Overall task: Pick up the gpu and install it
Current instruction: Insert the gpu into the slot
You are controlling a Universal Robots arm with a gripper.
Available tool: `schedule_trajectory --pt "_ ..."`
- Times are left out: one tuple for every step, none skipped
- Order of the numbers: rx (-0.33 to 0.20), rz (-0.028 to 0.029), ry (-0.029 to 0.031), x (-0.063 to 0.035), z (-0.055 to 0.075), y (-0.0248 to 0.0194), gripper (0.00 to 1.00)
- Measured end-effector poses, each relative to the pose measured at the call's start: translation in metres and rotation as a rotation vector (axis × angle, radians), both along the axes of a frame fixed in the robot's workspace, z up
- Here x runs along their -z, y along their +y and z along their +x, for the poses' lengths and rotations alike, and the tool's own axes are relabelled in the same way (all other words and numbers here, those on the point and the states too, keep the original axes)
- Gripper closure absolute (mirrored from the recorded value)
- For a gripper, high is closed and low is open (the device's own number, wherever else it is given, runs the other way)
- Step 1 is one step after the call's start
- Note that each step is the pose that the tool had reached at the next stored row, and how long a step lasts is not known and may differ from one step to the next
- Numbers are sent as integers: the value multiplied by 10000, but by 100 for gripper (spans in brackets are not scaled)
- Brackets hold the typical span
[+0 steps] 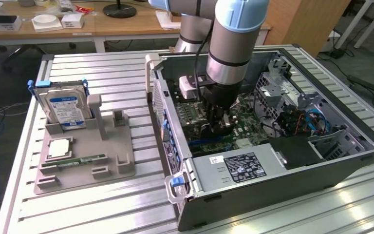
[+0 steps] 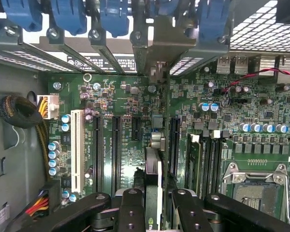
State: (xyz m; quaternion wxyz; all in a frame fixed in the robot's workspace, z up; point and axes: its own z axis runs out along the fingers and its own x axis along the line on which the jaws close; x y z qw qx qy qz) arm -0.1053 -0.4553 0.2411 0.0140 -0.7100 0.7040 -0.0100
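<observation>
Reaching down into the open computer case point(image 1: 291, 161), the arm has its gripper point(image 1: 216, 126) low over the motherboard point(image 1: 242, 124), near the middle of the exterior view's clock face. The wrist view shows the gripper point(image 2: 153, 191) clenched on the gpu point(image 2: 152, 169): two dark fingers point(image 2: 131, 208) press against either face of the thin card, which stands on edge and is seen along its narrow upper rim. The card runs in line with the black expansion slots point(image 2: 117, 150) of the motherboard point(image 2: 116, 96), lying between them and beside the white slot point(image 2: 77, 145), and it points toward a pale metal bracket point(image 2: 160, 46) at the case's rear wall under a row of blue latches point(image 2: 67, 14). Whether its lower edge sits in a slot is hidden. The empty processor socket point(image 2: 253, 186) lies well apart from the card. In the exterior view, the labelled power supply point(image 1: 239, 165) sits at about five o'clock from the gripper. At nine o'clock, outside the case on the slatted metal table point(image 1: 109, 63), a grey fixture tray point(image 1: 115, 165) holds an upright hard drive point(image 1: 66, 105) with a blue label and, toward eight o'clock, a slim green memory stick point(image 1: 76, 160).
</observation>
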Motion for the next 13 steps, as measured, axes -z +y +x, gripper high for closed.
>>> schedule_trajectory --pt "0 1 -1 1 0 0 73" --pt "0 3 -2 3 0 0 73" --pt "1 3 -2 4 0 0 73" --pt "0 3 -1 6 0 0 73" --pt "0 2 -1 9 0 0 73" --pt "0 1 -1 10 0 0 73" --pt "0 1 0 11 0 0 73" --pt "0 3 -1 11 0 0 73" --pt "0 4 -2 12 0 0 73" --pt "0 4 -2 12 0 1 73" --pt "0 6 3 11 0 1 73" --pt "2 9 12 10 0 2 73" --pt "0 10 33 9 1 1 73"
